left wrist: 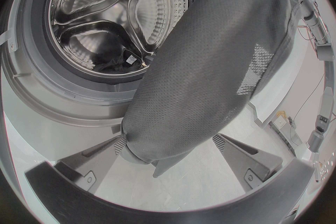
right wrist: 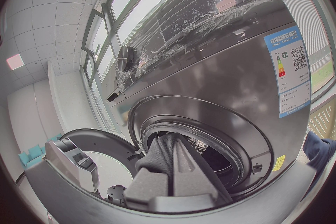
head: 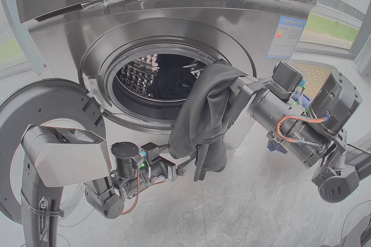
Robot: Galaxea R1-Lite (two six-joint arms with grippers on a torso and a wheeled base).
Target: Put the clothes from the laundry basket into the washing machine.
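Note:
A dark grey garment [head: 203, 116] hangs over the right side of the washing machine's drum opening [head: 154, 82], its lower end dangling in front of the machine. My right gripper [head: 228, 86] is shut on the garment's upper part at the rim; in the right wrist view the cloth [right wrist: 162, 153] is pinched between the fingers [right wrist: 190, 168]. My left gripper [head: 186, 165] sits low in front of the machine, open, with the garment's lower tip [left wrist: 147, 151] hanging between its spread fingers [left wrist: 245, 160]. Another dark piece with a white label [left wrist: 115, 60] lies inside the drum.
The round door [head: 46, 105] stands swung open on the left. Behind my right arm is the perforated beige laundry basket [head: 319, 76] with blue clothing [head: 275, 145] in it. Grey floor spreads in front of the machine.

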